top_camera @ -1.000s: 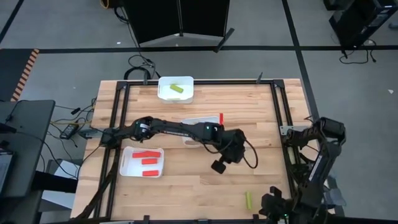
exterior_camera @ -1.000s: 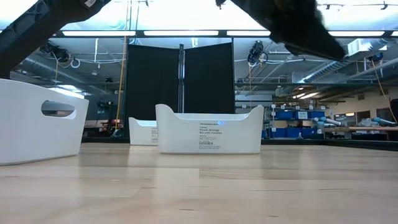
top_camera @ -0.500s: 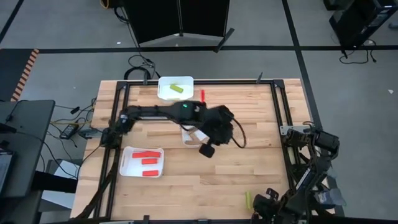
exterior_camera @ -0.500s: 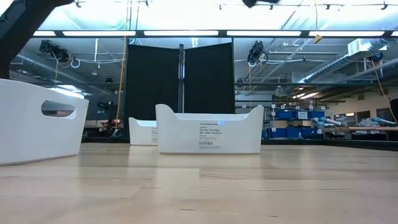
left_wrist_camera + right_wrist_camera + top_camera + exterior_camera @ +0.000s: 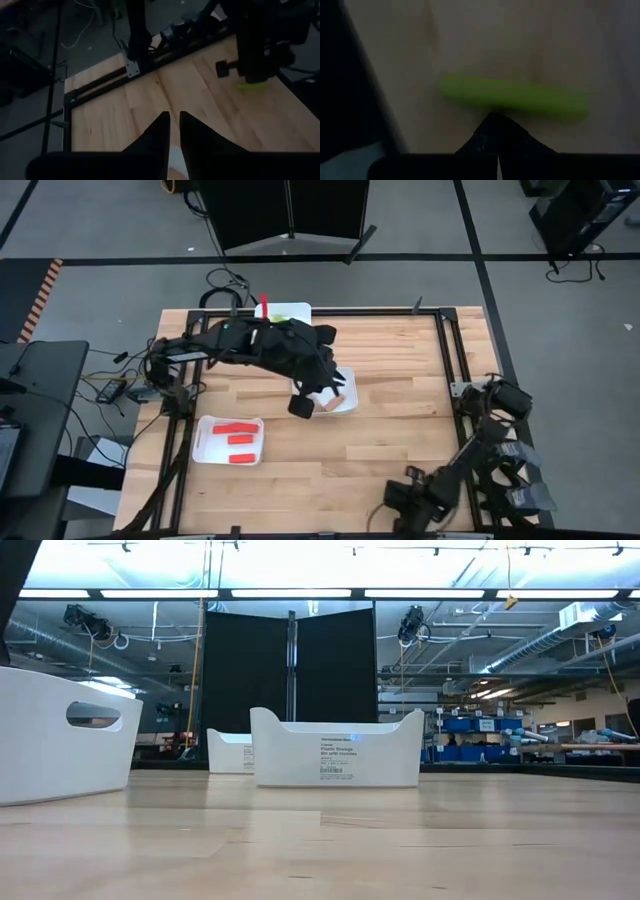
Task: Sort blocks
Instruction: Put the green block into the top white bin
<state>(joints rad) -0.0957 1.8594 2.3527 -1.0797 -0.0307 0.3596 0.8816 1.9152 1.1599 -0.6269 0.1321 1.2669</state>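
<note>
My left gripper (image 5: 299, 408) hangs over the near-left corner of the middle white tray (image 5: 346, 394); its fingers (image 5: 161, 131) stand a narrow gap apart with nothing between them. A tan block (image 5: 331, 402) lies in that tray. My right gripper (image 5: 402, 500) is at the near edge, shut, and covers the loose yellow-green block in the high view. That block (image 5: 515, 97) lies flat on the table just beyond the shut tips. It also shows under the right arm as the block (image 5: 252, 85). My right gripper points down at the yellow-green block's long side (image 5: 492, 107), its shut tips at the middle of the block's length. The block lies flat on the wood. I cannot tell whether the tips touch it.
A white tray (image 5: 208, 442) near the left holds four red blocks (image 5: 238, 439). The far tray (image 5: 300, 310) holds a yellow-green block (image 5: 284, 324). The low view shows the trays (image 5: 335, 748) standing on the wood. A black frame (image 5: 452, 350) rims the table.
My left arm has folded back toward the far-left; its gripper has swung from the bare wood right of the red tray to over the middle tray, rising out of the low view. My right gripper has slid left along the near edge to above the yellow-green block.
</note>
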